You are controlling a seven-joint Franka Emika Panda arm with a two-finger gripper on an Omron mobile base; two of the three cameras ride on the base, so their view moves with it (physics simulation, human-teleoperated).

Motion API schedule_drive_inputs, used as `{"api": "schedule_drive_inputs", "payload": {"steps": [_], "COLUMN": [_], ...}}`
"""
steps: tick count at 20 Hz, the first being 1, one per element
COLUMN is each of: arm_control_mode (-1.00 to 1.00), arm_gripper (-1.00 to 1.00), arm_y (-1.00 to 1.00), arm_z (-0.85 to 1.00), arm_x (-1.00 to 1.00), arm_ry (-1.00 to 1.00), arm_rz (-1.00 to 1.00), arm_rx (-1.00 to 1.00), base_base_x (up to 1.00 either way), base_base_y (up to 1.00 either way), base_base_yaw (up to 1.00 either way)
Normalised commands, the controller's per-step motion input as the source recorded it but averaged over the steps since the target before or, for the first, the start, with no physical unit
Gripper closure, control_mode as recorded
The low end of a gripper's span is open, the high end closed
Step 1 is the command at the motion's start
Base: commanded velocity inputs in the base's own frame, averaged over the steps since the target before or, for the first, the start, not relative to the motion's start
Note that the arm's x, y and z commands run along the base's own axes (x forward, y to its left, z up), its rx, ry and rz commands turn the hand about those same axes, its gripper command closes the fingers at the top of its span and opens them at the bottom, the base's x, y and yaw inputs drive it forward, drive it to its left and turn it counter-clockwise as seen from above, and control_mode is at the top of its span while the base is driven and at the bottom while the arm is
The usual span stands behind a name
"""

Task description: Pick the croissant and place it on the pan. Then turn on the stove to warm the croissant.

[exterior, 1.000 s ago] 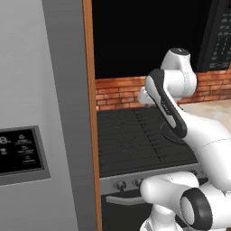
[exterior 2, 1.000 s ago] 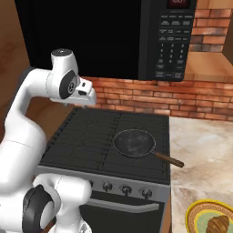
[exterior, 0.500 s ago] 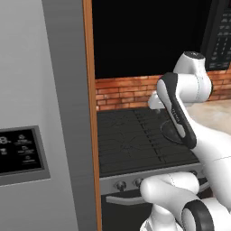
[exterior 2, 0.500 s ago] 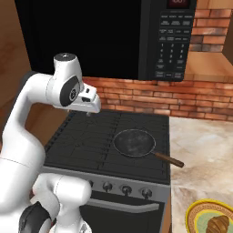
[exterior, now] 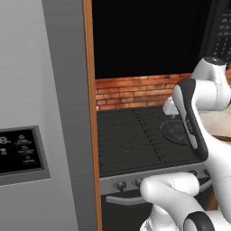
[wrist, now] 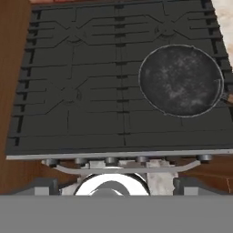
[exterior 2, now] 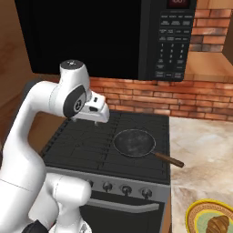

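While the gripper (exterior 2: 97,122) hangs high over the stove (exterior 2: 91,145) with jaws wide and empty, the croissant (exterior 2: 218,224) lies on a plate (exterior 2: 196,214) on the desk, near and far right of it, nearer than the pan (exterior 2: 134,142).

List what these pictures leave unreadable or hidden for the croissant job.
- Croissant: right base view, on a plate cut by the bottom edge.
- Pan: left base view, partly behind the arm.
- Stove knobs: too small to read settings.
- Pan handle: hand view, cut by the right edge.
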Motion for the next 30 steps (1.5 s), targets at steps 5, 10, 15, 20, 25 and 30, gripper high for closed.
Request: {"api": "schedule_drive_inputs", "payload": {"steps": [5, 10, 15, 20, 25, 30], "arm_control_mode": [-1.00, -1.00, -1.00, -1.00, -1.00, -1.00], "arm_gripper": [-1.00, -1.00, -1.00, -1.00, -1.00, -1.00], "arm_y": [-0.61, -0.66, -0.68, -0.67, -0.50, -0.40], "arm_z": [-0.02, 0.00, -0.07, -0.21, -0.22, -0.17], "arm_x": [-0.34, -0.07, -0.01, -0.01, 0.00, -0.05], "arm_ry": [0.00, 0.00, 0.00, -0.01, -0.01, 0.00], "arm_rz": [-0.09, -0.11, -0.15, -0.22, -0.24, -0.27], "arm_rx": [0.00, 0.00, 0.00, -0.02, -0.01, 0.00], "base_base_x": [0.00, 0.00, 0.00, 0.00, 0.00, 0.00], "base_base_y": [0.00, 0.00, 0.00, 0.00, 0.00, 0.00], "base_base_yaw": [0.00, 0.00, 0.00, 0.00, 0.00, 0.00]}}
